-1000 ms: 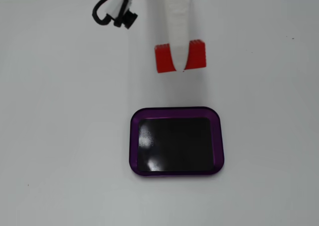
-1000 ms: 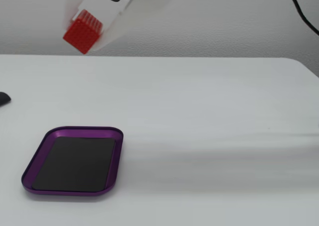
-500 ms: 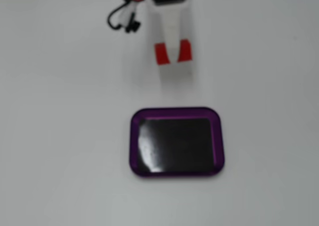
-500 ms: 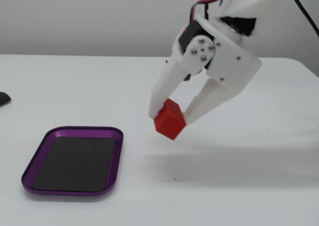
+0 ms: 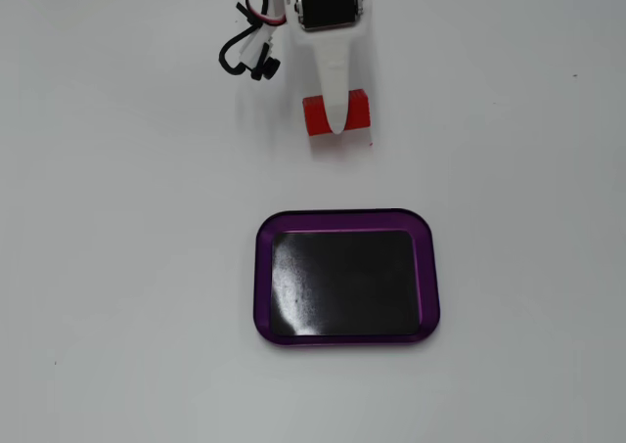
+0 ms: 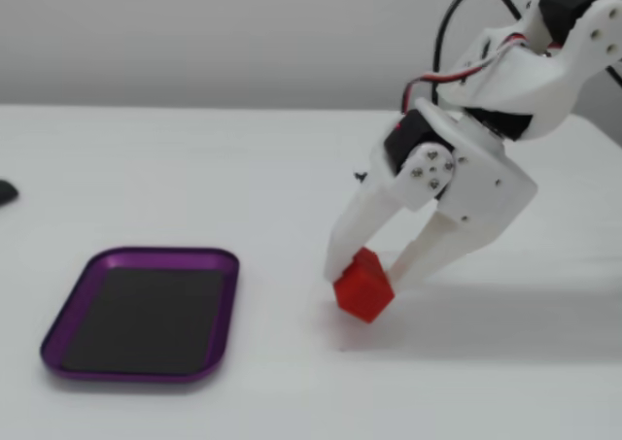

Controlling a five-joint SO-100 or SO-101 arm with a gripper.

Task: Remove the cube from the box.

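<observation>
Red, rigid and seemingly light, the cube (image 6: 364, 285) sits pinched across its short sides in the end effector (image 6: 367, 277), just above the bench (image 6: 292, 168), well clear of the empty box (image 6: 58, 338).

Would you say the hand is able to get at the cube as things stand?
Probably yes: the hand already has its fingers on either side of the cube, apparently gripping it, out just above the bare table and well apart from the empty box. Nothing blocks it.

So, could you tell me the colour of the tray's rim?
Purple rim, clearest in this fixed view.
</observation>
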